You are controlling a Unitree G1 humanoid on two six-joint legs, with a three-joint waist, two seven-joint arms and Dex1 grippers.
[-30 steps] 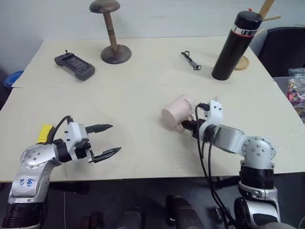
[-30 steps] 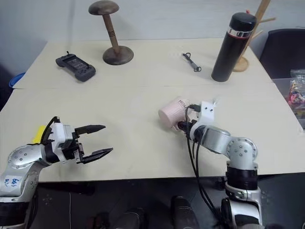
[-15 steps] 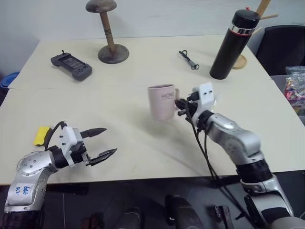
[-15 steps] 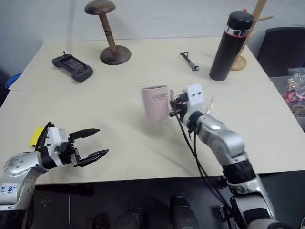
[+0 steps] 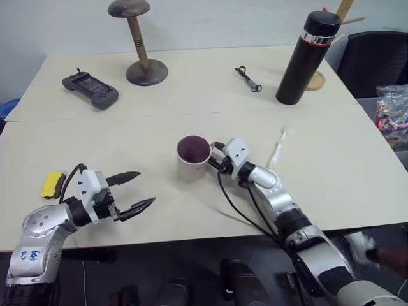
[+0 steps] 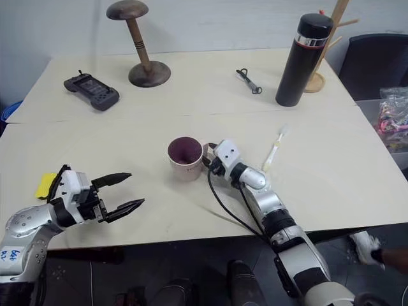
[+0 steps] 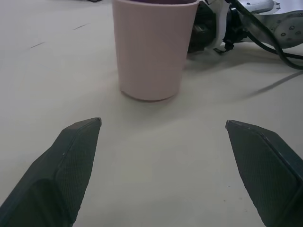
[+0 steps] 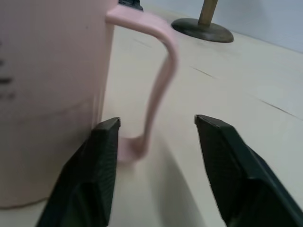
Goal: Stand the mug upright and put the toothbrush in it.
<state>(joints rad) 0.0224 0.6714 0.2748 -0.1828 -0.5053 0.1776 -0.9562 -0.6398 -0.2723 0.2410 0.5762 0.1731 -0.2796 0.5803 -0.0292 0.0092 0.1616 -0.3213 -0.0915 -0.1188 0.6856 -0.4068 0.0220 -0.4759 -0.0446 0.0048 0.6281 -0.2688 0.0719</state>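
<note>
A pale bench (image 5: 191,89) holds an upright pink mug (image 5: 193,157) near its middle. The right end effector (image 8: 156,142), fingers apart, straddles the mug's handle. The left end effector (image 5: 143,191) hovers wide open nearby. A toothbrush (image 5: 278,148) lies right of the mug.

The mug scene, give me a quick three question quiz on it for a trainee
1. True or false: the mug stands upright on the table.
2. The toothbrush lies: A) inside the mug, B) flat on the table on the robot's right of the mug, C) against the black flask.
3. In the right wrist view, what sits between the right gripper's open jaws?

Key: 1 true. 2 B. 3 the mug's handle, with gaps on both sides.
</note>
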